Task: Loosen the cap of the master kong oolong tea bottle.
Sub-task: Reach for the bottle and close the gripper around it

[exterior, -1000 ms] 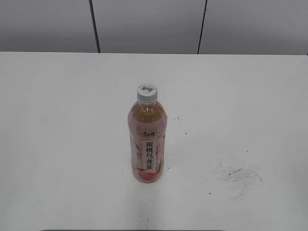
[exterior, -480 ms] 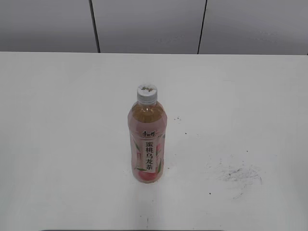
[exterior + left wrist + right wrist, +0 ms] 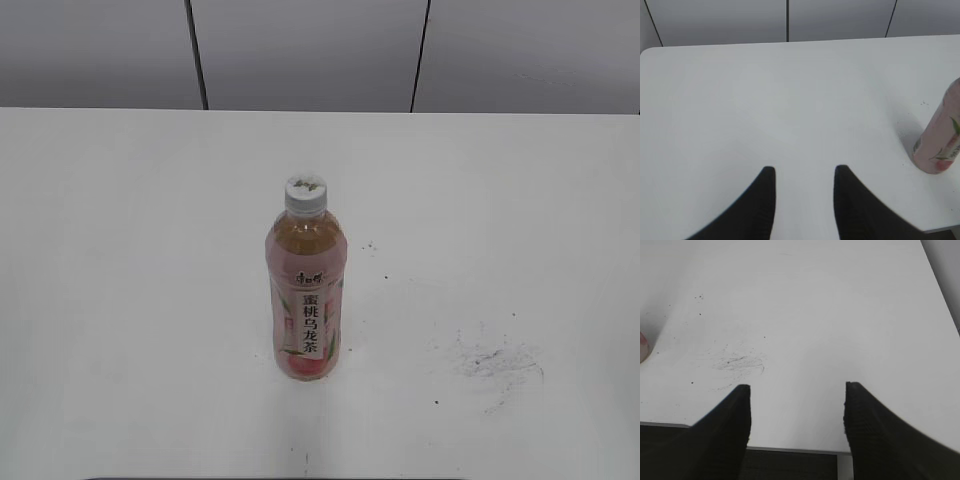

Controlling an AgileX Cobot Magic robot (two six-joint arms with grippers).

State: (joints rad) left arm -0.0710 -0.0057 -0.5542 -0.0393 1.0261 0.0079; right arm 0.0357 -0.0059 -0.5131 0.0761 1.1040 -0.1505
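Observation:
The master kong oolong tea bottle (image 3: 306, 305) stands upright in the middle of the white table (image 3: 120, 250), pink label with a white strip of Chinese characters facing me. Its white ribbed cap (image 3: 305, 194) sits on the neck. Neither arm shows in the exterior view. In the left wrist view the bottle's lower body (image 3: 942, 142) stands at the far right, well clear of my open left gripper (image 3: 805, 172). My right gripper (image 3: 796, 389) hangs open and empty over the table's near edge; only a pink sliver of the bottle (image 3: 643, 345) shows at the left border.
Dark scuff marks (image 3: 495, 362) smear the table to the right of the bottle, also seen as scuff marks (image 3: 740, 361) ahead of the right gripper. A grey panelled wall (image 3: 320, 50) runs behind the table. The table's front edge (image 3: 790, 449) lies under the right fingers.

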